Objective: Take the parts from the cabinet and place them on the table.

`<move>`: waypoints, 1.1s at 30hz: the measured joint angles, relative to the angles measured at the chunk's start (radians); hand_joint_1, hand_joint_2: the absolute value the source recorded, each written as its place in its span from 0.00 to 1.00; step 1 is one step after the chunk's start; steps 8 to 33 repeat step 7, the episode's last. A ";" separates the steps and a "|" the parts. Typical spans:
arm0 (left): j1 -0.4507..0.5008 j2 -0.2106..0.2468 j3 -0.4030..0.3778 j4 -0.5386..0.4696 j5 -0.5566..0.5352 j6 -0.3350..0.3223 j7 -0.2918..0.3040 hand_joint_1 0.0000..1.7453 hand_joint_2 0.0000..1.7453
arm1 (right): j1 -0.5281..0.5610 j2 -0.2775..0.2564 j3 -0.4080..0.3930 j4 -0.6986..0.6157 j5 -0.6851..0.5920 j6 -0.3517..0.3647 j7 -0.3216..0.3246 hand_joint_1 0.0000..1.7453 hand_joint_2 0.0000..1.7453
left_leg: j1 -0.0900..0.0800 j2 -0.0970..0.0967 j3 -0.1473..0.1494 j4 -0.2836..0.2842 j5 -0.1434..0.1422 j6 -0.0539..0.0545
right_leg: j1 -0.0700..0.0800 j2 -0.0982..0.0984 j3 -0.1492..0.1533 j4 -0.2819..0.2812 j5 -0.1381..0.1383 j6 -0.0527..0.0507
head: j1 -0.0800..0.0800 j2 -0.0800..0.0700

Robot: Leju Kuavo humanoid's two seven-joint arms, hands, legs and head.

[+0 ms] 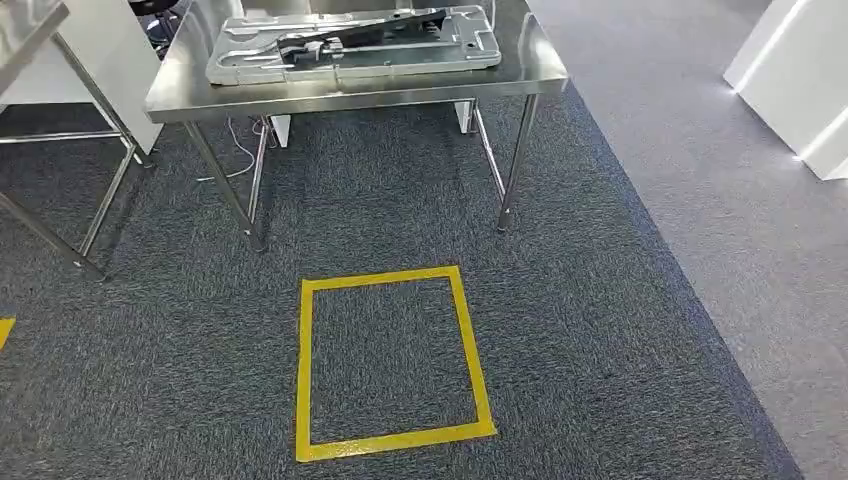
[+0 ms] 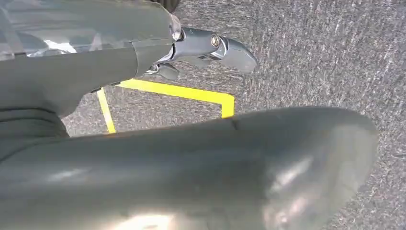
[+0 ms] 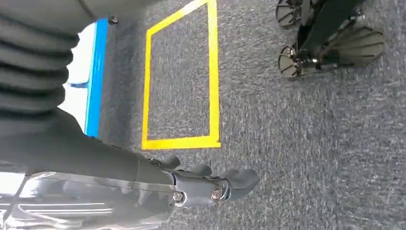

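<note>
A shiny steel table (image 1: pixel 360 95) stands on the grey carpet (image 1: pixel 600 330) ahead. A big grey metal part (image 1: pixel 352 45) lies flat on the table top and covers most of it — its long side runs along the table's front edge, a little way back from it. A darker metal piece (image 1: pixel 350 35) lies across the top of the grey part, touching it.

On the carpet in front of the table there is a yellow tape square (image 1: pixel 390 360). It sits near the table's front legs (image 1: pixel 515 165) but does not touch them. Another steel table (image 1: pixel 40 130) stands off to the left side. White furniture (image 1: pixel 800 80) stands to the right, on a lighter strip of floor.

The left hand (image 2: pixel 206 50) hangs low over the carpet, near a corner of the yellow square. Its fingers look open with nothing in them, though most of the hand is hidden, so I cannot tell for sure how it is set.

The right hand (image 3: pixel 210 184) also hangs low over the carpet, just beside the yellow square (image 3: pixel 179 81). Its fingers curl in a little and hold nothing.

Both hands are well apart from the part — it is up on the table, and they are down by the floor.
</note>
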 joint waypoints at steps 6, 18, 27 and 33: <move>-0.001 0.000 0.000 0.000 0.000 0.018 0.003 0.00 1.00 | 0.000 0.000 -0.004 0.000 -0.002 -0.002 -0.003 0.00 0.00 | 0.001 0.000 0.000 -0.001 0.012 -0.007 | 0.002 0.000 -0.001 0.003 0.000 -0.003 | 0.000 0.000; -0.001 0.000 0.000 0.000 0.000 0.020 0.002 0.00 1.00 | 0.000 0.000 -0.005 0.000 -0.002 -0.002 -0.006 0.00 0.00 | 0.001 0.000 0.000 -0.001 0.013 -0.008 | 0.002 0.000 -0.001 0.003 0.000 -0.003 | 0.000 0.000; -0.001 0.000 0.000 0.000 0.000 0.020 0.002 0.00 1.00 | 0.000 0.000 -0.005 0.000 -0.002 -0.002 -0.006 0.00 0.00 | 0.001 0.000 0.000 -0.001 0.013 -0.008 | 0.002 0.000 -0.001 0.003 0.000 -0.003 | 0.000 0.000; -0.001 0.000 0.000 0.000 0.000 0.020 0.002 0.00 1.00 | 0.000 0.000 -0.005 0.000 -0.002 -0.002 -0.006 0.00 0.00 | 0.001 0.000 0.000 -0.001 0.013 -0.008 | 0.002 0.000 -0.001 0.003 0.000 -0.003 | 0.000 0.000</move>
